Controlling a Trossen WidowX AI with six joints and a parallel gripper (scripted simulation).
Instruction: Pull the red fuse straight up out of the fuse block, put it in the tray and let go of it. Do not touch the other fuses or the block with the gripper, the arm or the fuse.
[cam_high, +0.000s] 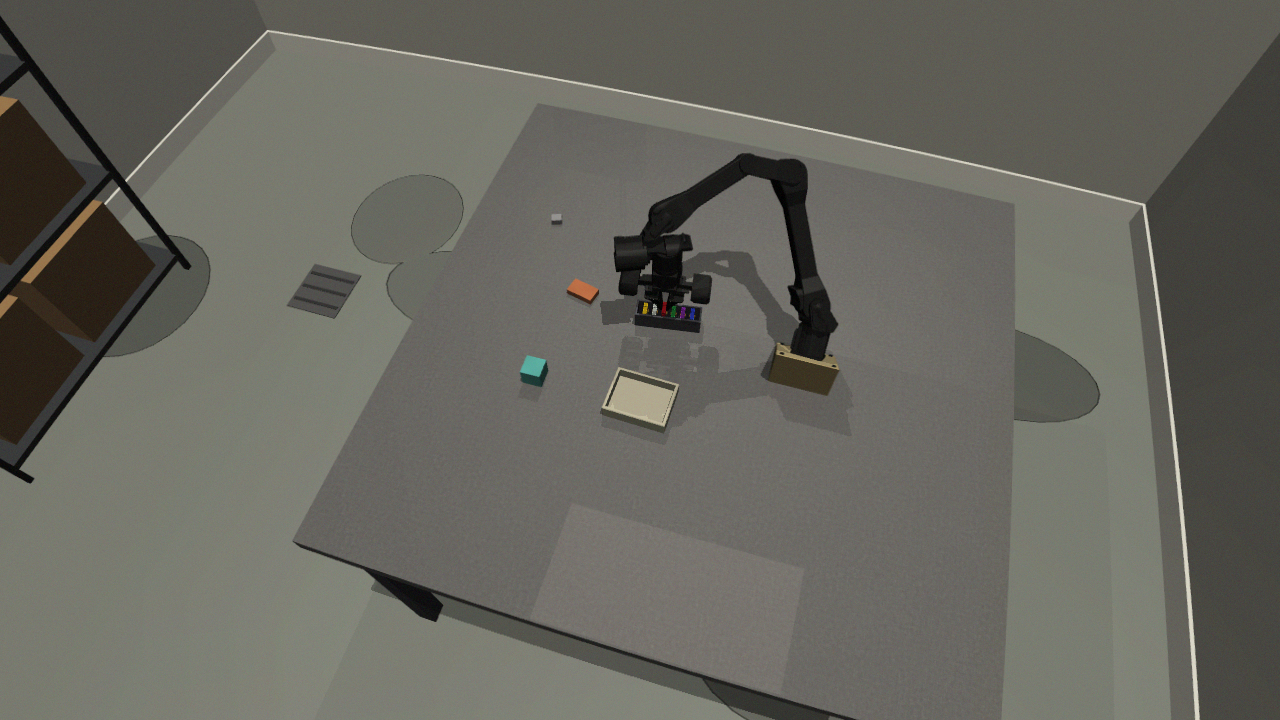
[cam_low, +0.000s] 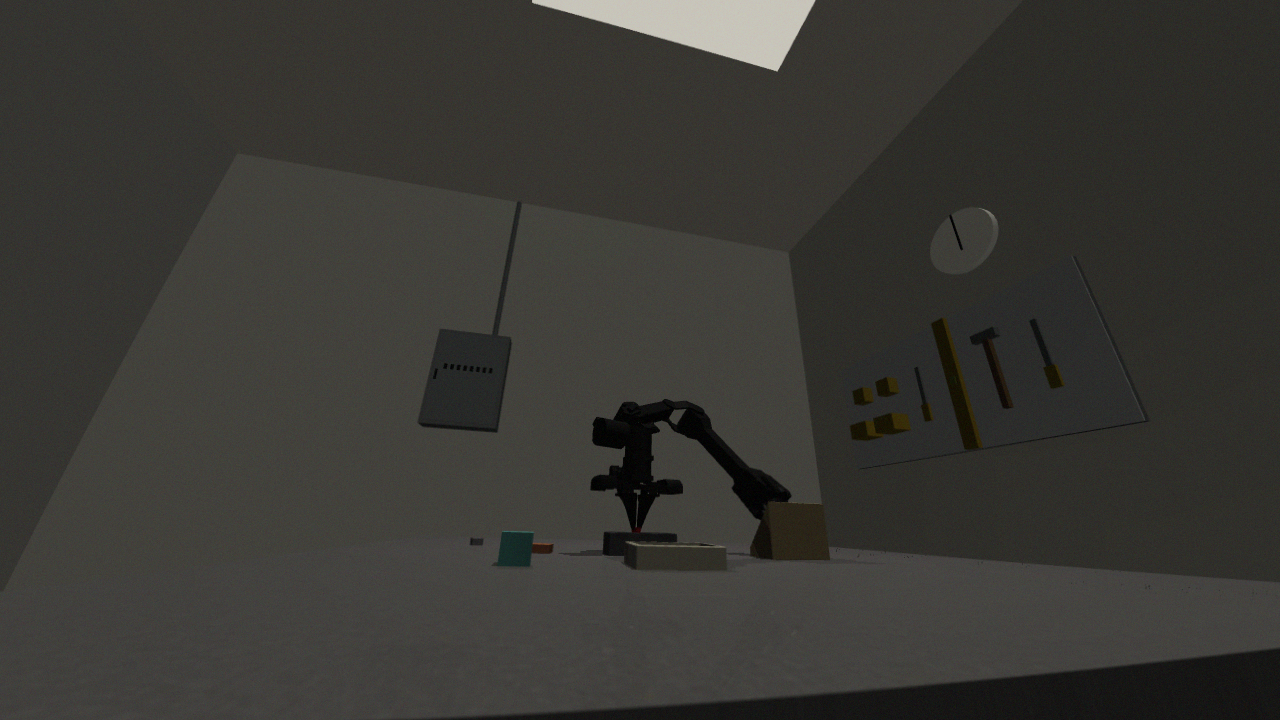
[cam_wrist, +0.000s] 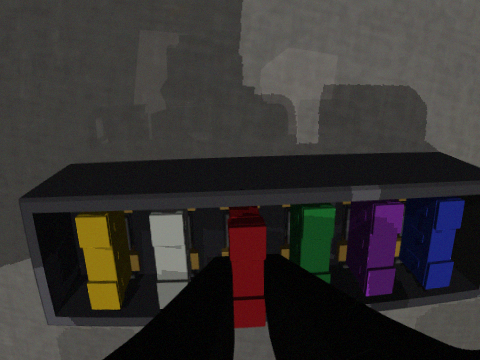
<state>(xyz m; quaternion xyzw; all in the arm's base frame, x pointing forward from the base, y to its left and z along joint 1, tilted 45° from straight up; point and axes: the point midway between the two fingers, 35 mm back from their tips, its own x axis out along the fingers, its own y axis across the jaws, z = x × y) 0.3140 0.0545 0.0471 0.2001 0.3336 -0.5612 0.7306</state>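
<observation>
My gripper points down over the fuse block and is shut on the red fuse. The red fuse is upright and its top stands a little higher than its neighbours; whether its lower end is clear of its clips is hidden. The yellow fuse and white fuse stand left of it, and the green fuse, purple fuse and blue fuse right. The beige tray holds nothing.
A teal cube stands left of the tray. An orange block lies left of the fuse block, with a small grey piece farther back. The arm's tan base is at the right.
</observation>
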